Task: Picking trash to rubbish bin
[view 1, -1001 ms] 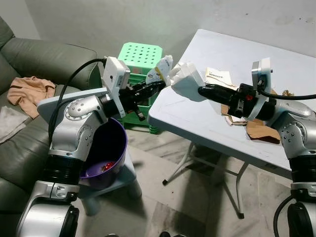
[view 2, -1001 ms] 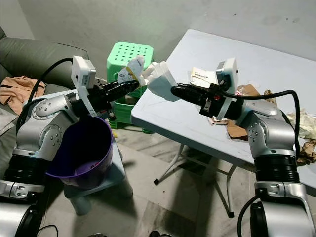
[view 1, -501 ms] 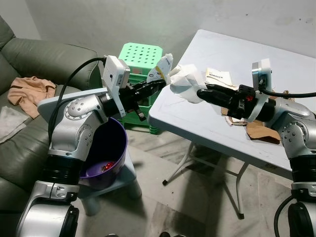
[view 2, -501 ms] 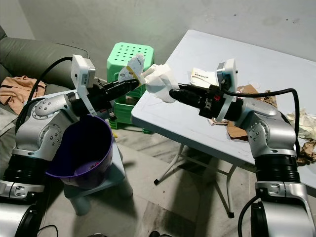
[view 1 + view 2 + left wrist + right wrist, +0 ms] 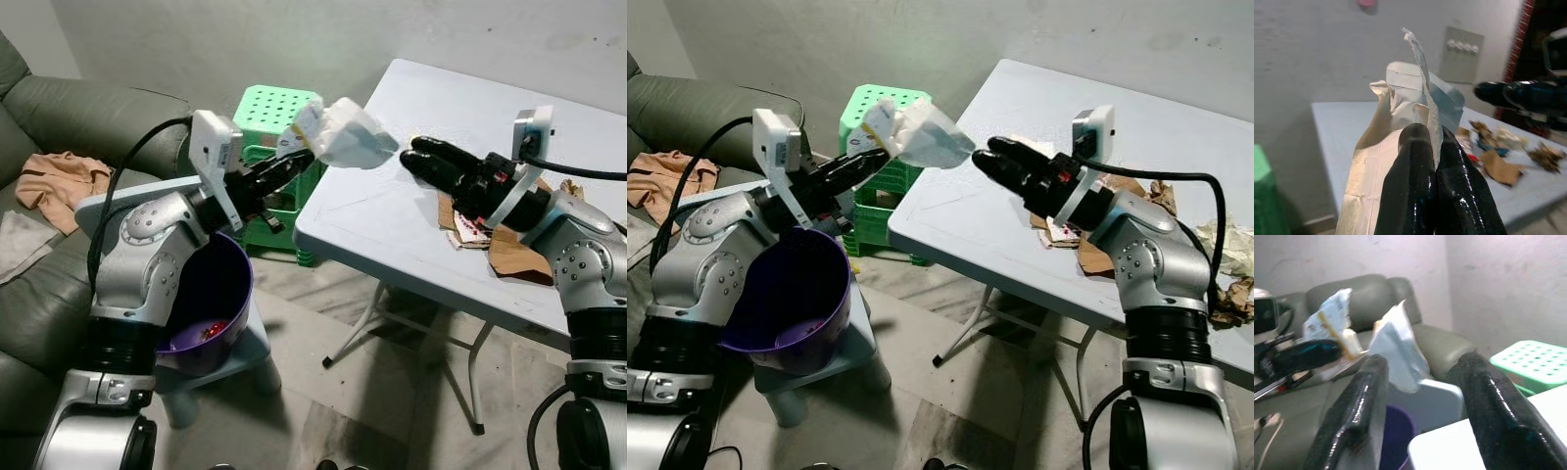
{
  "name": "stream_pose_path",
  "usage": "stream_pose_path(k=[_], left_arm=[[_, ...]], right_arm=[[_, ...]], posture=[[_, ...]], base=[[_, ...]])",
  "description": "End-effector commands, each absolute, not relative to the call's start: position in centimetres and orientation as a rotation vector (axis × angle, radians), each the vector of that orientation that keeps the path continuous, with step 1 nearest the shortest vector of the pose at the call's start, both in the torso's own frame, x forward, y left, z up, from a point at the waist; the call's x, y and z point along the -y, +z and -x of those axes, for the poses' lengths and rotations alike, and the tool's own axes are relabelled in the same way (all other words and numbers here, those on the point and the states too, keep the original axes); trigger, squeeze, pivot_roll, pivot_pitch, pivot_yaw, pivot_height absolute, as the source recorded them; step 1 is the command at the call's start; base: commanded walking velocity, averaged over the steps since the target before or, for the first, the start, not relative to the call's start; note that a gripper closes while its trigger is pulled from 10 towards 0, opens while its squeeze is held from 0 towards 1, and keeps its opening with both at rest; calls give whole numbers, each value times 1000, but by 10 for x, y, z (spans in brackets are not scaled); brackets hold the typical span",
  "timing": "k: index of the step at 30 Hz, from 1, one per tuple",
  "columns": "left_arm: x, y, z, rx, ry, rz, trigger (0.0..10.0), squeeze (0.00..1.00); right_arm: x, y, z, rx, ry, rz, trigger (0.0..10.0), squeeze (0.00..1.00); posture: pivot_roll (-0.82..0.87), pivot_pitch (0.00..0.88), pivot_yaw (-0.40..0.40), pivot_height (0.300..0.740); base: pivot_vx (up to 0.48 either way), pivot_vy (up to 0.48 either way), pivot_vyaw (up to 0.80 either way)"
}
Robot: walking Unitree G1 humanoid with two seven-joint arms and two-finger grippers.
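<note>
Left hand (image 5: 299, 157) pinches the crumpled paper wrapper (image 5: 348, 137) above the table's left corner; right hand (image 5: 416, 157), spread, hovers beside it (light, floppy; likeliest grip its bunched edge).

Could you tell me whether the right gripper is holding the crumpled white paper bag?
No, the right gripper is open and apart from the crumpled white paper bag, which the left gripper pinches.

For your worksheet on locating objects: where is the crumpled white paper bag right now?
The crumpled white paper bag hangs pinched in the left pincer, above the table's left corner, before the green stool.
</note>
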State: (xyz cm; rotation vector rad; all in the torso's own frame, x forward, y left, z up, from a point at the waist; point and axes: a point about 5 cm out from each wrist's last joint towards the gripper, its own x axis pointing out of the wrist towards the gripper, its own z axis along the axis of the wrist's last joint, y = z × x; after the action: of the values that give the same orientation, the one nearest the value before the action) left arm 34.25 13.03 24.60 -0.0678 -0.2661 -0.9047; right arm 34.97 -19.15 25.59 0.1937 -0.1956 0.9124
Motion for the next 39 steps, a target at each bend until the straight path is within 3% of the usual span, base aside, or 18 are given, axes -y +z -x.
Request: stream_pose_path(k=[1, 2, 3, 4, 5, 6, 18, 19, 20, 21, 32, 39], left_arm=[[-135, 248, -341, 284, -853, 85, 0, 0], [-137, 246, -341, 283, -827, 93, 0, 0], [-140, 244, -341, 281, -798, 94, 3098, 0], [-140, 244, -341, 281, -798, 94, 3098, 0], [-144, 242, -343, 281, -741, 103, 9686, 0], [-148, 240, -344, 280, -695, 116, 10000, 0], [-169, 211, -356, 168, -347, 70, 10000, 0], [-171, 203, -356, 132, -313, 52, 10000, 0], [-171, 203, -356, 132, -313, 52, 10000, 0], [-173, 196, -357, 106, -270, 56, 10000, 0], [-187, 161, -356, -11, -33, 75, 10000, 0], [-187, 149, -352, -39, -1, 89, 10000, 0]], right_arm=[[198, 257, -347, 232, 849, -204, 10000, 1000], [198, 255, -346, 231, 835, -220, 10000, 1000], [198, 253, -345, 231, 819, -217, 10000, 1000], [198, 253, -345, 231, 819, -217, 10000, 1000], [198, 249, -343, 229, 804, -221, 10000, 1000], [197, 245, -342, 224, 794, -230, 10000, 1000], [186, 223, -339, 174, 655, -140, 10000, 1000], [181, 221, -339, 166, 640, -132, 10000, 698], [181, 221, -339, 166, 640, -132, 10000, 698], [175, 220, -336, 177, 645, -125, 10000, 0], [160, 209, -325, 181, 627, -106, 10000, 0], [158, 201, -320, 161, 611, -96, 10000, 0]], posture=[[72, 105, -85, 740], [72, 105, -86, 740], [73, 107, -85, 740], [73, 107, -85, 740], [73, 107, -85, 740], [73, 107, -85, 740], [88, 109, -90, 740], [91, 110, -94, 740], [91, 110, -94, 740], [92, 110, -96, 740], [89, 118, -101, 740], [88, 122, -103, 740]], base=[[0, 0, 0], [0, 0, 0], [0, 0, 0], [0, 0, 0], [0, 0, 0], [0, 0, 0], [0, 0, 0], [0, 0, 0], [0, 0, 0], [0, 0, 0], [0, 0, 0], [0, 0, 457]])
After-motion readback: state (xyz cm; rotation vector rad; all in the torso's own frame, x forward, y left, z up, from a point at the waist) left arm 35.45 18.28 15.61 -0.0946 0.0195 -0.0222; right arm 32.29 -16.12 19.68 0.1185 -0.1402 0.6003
